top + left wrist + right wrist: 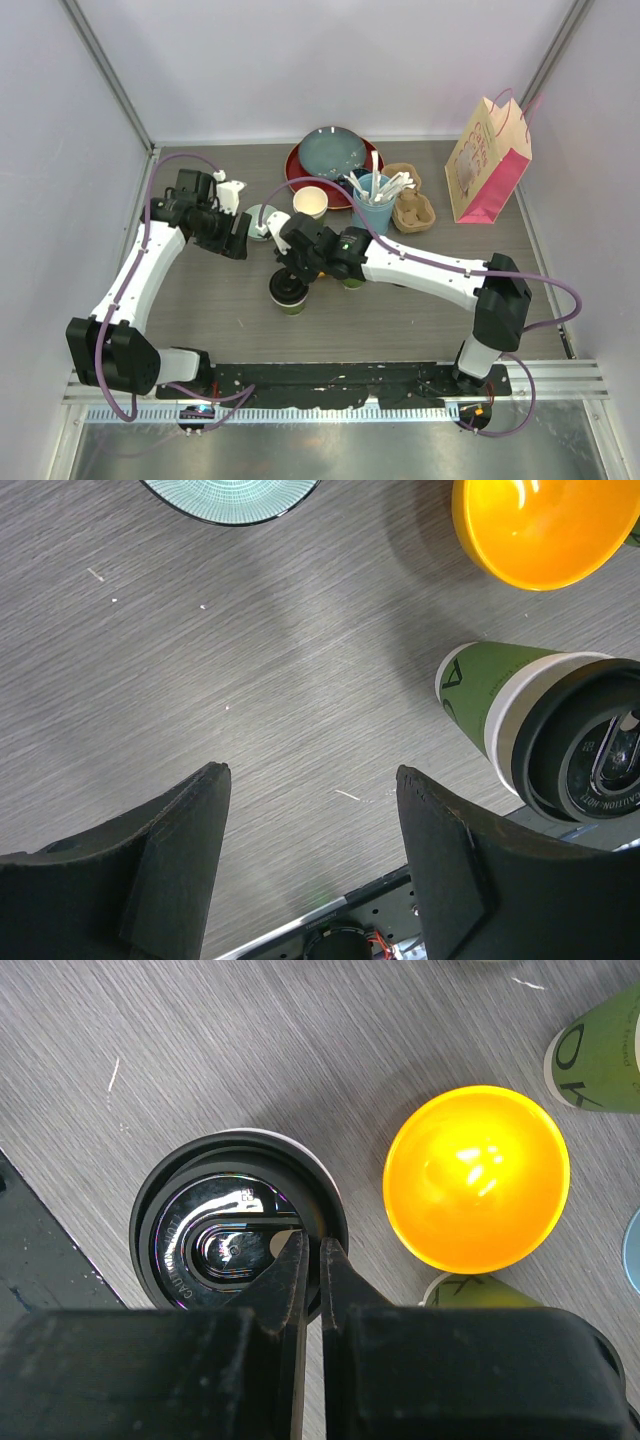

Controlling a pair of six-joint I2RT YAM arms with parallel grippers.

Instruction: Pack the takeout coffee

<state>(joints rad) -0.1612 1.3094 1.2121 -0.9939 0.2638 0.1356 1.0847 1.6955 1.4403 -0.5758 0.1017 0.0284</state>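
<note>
Capping a green cup (470,690), the clenched right hand (312,1248) is pressing its lid (215,1245); released left hand (310,775) hovering beside, probably gripping it next.

Green cup (488,685) with glossy black lid (175,1250) (white band under it), grey wood-grain table (250,680).

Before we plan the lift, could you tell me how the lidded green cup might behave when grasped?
The lidded green cup looks like thin paper, so a hard squeeze would probably dent it. It tapers to a narrow base, so a sideways push may tip it. Its glossy black lid looks slippery and might pop off.
</note>
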